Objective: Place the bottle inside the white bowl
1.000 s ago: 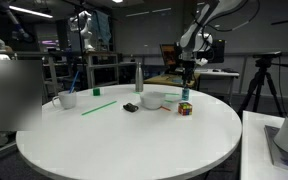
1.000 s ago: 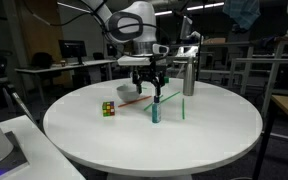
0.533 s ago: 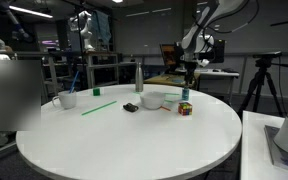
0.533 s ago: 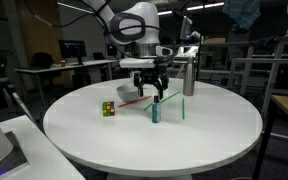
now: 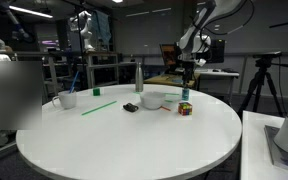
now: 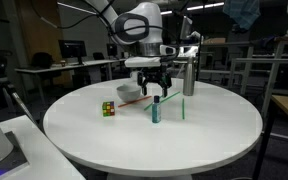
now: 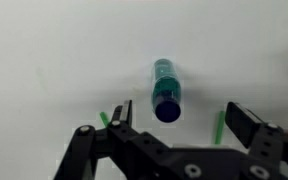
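The bottle (image 6: 155, 110), small with a dark blue top, stands upright on the round white table and shows from above in the wrist view (image 7: 166, 90). My gripper (image 6: 155, 90) hangs open and empty just above it; in the wrist view (image 7: 179, 118) its fingers spread to either side of the bottle without touching it. The gripper also shows at the far side of the table in an exterior view (image 5: 187, 70). The white bowl (image 6: 130, 95) sits just beside the bottle and appears in the exterior view (image 5: 153, 100) too.
A Rubik's cube (image 6: 108, 108) (image 5: 185, 109), a tall grey bottle (image 6: 189, 76) (image 5: 138, 77), a white mug (image 5: 67, 99), a small black object (image 5: 130, 107) and green sticks (image 5: 97, 107) (image 6: 182, 108) (image 7: 221, 122) lie on the table.
My gripper has shifted slightly sideways to stand over the bottle. The objects have not moved.
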Tool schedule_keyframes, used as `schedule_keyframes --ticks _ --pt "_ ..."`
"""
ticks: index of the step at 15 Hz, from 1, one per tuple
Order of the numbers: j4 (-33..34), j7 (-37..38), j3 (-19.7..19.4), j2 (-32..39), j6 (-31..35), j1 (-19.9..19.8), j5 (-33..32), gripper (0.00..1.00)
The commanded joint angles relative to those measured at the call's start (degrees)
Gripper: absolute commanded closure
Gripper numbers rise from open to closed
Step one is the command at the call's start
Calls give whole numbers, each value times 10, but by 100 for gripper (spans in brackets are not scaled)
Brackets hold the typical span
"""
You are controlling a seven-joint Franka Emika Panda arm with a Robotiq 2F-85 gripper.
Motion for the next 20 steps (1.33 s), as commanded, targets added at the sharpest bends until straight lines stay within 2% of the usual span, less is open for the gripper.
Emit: schedule_keyframes --ticks 1,11,12,14,20 --pt "44 -28 16 36 -7 -24 14 0" --pt "91 -22 36 95 -26 -44 5 0" --pt "94 -22 40 97 -32 -46 7 25" --pt "100 -20 41 101 -38 -47 5 33" --pt "105 -15 38 101 -49 -46 1 79"
